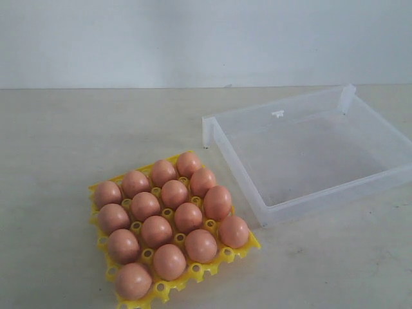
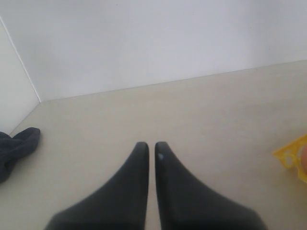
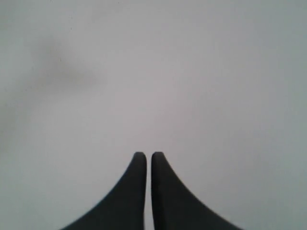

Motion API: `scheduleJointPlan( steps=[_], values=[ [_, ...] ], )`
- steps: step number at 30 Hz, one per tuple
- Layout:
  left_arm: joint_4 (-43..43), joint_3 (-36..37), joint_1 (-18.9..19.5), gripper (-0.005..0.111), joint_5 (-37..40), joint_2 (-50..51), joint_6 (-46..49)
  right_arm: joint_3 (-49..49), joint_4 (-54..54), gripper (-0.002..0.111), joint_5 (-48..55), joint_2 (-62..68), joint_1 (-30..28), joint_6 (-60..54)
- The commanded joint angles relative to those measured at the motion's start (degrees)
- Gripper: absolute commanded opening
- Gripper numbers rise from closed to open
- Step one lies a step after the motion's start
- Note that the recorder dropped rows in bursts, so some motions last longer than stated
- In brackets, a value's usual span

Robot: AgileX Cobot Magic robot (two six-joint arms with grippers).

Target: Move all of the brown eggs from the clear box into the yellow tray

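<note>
On the tabletop, near-left: yellow tray (image 1: 209,265), bright glossy plastic, square lattice, round holes along the rim, small pegs between cups
Tray fill: brown eggs (image 1: 174,194), four rows of four, one per cup, upright, neighbours touching or nearly so
Egg look: smooth, matte orange-brown, oval, all alike, soft highlight on top
Beside tray, right and farther back: clear box (image 1: 322,199), translucent frosted plastic, shallow rectangle, low straight walls, thicker corner posts, flat floor
Box detail: small white tab (image 1: 277,114) on the far rim
Box vs tray: apart, nearest corners close, not touching
Table (image 1: 51,129): pale beige, flat, faintly mottled
Wall (image 1: 193,38): plain white-grey, meets the table at a straight line
Left gripper (image 2: 151,148): two black curved tapering fingers, matte, pressed together with only a thin slit, pinching nothing, over bare table
Left wrist edges: tray corner (image 2: 292,158) on one side, dark cloth (image 2: 17,146), soft and crumpled, on the other
Right gripper (image 3: 145,158): same black fingers, pressed together, nothing between, against a plain blurred grey surface; cannot tell what it is
</note>
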Motion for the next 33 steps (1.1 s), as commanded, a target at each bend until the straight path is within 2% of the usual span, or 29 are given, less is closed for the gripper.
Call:
scheduleJointPlan(
  steps=[1, 3, 4, 9, 12, 15, 18, 22, 28, 33],
  values=[
    [-0.11, 0.2, -0.27, 0.004, -0.09, -0.18, -0.18, -0.25, -0.72, 0.0, 3.07, -1.32, -0.17, -39.14],
    [-0.11, 0.2, -0.27, 0.004, -0.09, -0.18, -0.18, -0.25, -0.42, 0.0, 7.12, -1.32, -0.17, -47.03],
    [-0.11, 0.2, -0.27, 0.004, -0.09, -0.18, -0.18, -0.25, 0.39, 0.0, 8.89, -1.32, -0.17, -46.34],
    [-0.11, 0.2, -0.27, 0.004, -0.09, -0.18, -0.18, -0.25, 10.73, 0.0, 7.21, -5.46, -0.17, -20.97],
    [-0.11, 0.2, -0.27, 0.004, -0.09, -0.18, -0.18, -0.25, 11.45, 0.0, 2.26, -9.52, -0.17, -5.77],
    [-0.11, 0.2, -0.27, 0.004, -0.09, -0.18, -0.18, 0.05, 11.45, 0.0, 4.3, -13.02, -0.17, 10.99],
    [-0.11, 0.2, -0.27, 0.004, -0.09, -0.18, -0.18, 3.58, 11.73, 0.0, 7.51, -14.81, -0.17, 16.15],
    [-0.11, 0.2, -0.27, 0.004, -0.09, -0.18, -0.18, 10.91, 21.3, 0.0, 5.99, -16.17, -0.17, 21.3],
    [-0.11, 0.2, -0.27, 0.004, -0.09, -0.18, -0.18, 23.59, 33.75, 0.0, -8.15, -16.37, -0.17, 30.73],
    [-0.11, 0.2, -0.27, 0.004, -0.09, -0.18, -0.18, 32.41, 35.11, 0.0, -24.64, -14.54, -0.17, 40.02]
  ],
)
